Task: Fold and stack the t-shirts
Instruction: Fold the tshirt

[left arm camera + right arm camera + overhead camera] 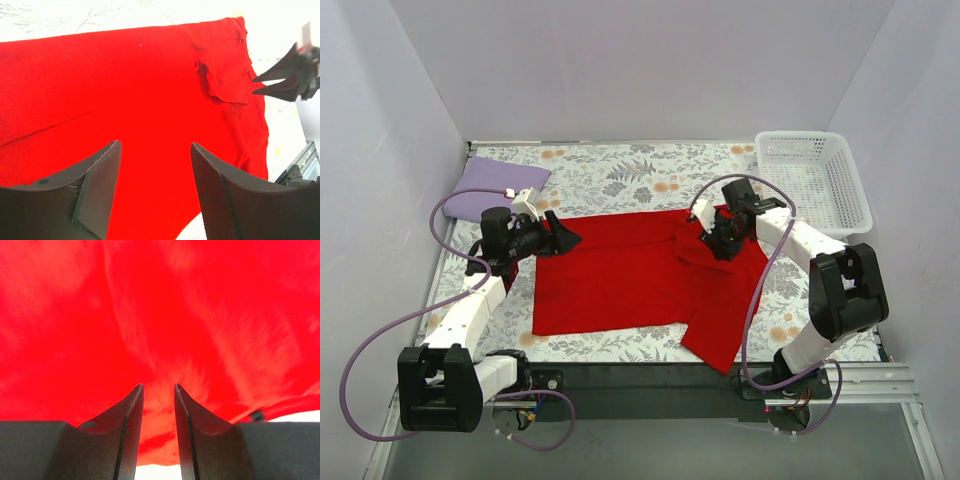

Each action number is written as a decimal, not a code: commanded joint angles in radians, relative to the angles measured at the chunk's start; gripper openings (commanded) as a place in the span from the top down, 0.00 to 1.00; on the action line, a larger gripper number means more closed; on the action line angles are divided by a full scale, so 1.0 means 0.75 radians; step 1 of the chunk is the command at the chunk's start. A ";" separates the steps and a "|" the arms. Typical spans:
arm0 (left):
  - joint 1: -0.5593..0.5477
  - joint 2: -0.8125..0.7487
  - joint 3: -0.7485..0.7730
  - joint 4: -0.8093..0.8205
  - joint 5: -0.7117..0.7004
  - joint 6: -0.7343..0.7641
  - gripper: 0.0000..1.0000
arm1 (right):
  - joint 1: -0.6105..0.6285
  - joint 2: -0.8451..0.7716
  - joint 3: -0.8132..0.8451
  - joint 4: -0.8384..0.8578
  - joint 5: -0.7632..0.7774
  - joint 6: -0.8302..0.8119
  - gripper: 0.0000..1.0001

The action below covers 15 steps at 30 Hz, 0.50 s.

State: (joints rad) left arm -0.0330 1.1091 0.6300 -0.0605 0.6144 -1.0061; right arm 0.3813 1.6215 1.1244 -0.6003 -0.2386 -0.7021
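Observation:
The bright red t-shirt (620, 275) lies spread flat across the middle of the table, one sleeve hanging toward the near right corner. It fills the left wrist view (125, 75) and the right wrist view (150, 300). The pale lavender t-shirt (495, 187) lies folded at the back left. My left gripper (565, 238) is open and empty, raised over the red shirt's left edge (156, 145). My right gripper (715, 245) sits at the shirt's upper right, jaws part open with nothing between them. It also shows in the left wrist view (253, 86) beside a folded-over flap.
The grey floral-print cloth (620, 175) covers the tabletop. A white lattice basket (800, 137) stands at the back right. White walls enclose the back and sides. The arm bases and a black strip run along the near edge.

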 commanded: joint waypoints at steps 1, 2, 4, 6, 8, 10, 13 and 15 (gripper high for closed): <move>-0.007 -0.035 0.013 0.003 0.024 0.014 0.44 | -0.032 -0.031 -0.104 -0.020 0.024 -0.093 0.62; -0.007 -0.035 0.013 0.003 0.024 0.014 0.44 | -0.030 -0.033 -0.118 -0.018 0.026 -0.099 0.62; -0.007 -0.033 0.013 0.005 0.026 0.014 0.44 | -0.032 -0.031 -0.141 -0.012 0.036 -0.105 0.62; -0.007 -0.033 0.011 0.005 0.026 0.014 0.44 | -0.032 -0.021 -0.149 -0.004 0.050 -0.105 0.62; -0.009 -0.033 0.013 0.005 0.024 0.014 0.43 | -0.032 0.000 -0.149 0.001 0.062 -0.099 0.62; -0.009 -0.037 0.009 0.005 0.024 0.014 0.44 | -0.032 0.016 -0.149 0.009 0.077 -0.099 0.62; -0.009 -0.035 0.013 0.005 0.023 0.014 0.43 | -0.032 0.026 -0.149 0.017 0.089 -0.097 0.63; -0.009 -0.033 0.013 0.005 0.024 0.014 0.44 | -0.032 0.031 -0.155 0.021 0.103 -0.097 0.64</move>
State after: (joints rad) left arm -0.0353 1.1088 0.6300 -0.0605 0.6151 -1.0061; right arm 0.3553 1.6360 1.0096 -0.6014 -0.1799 -0.7639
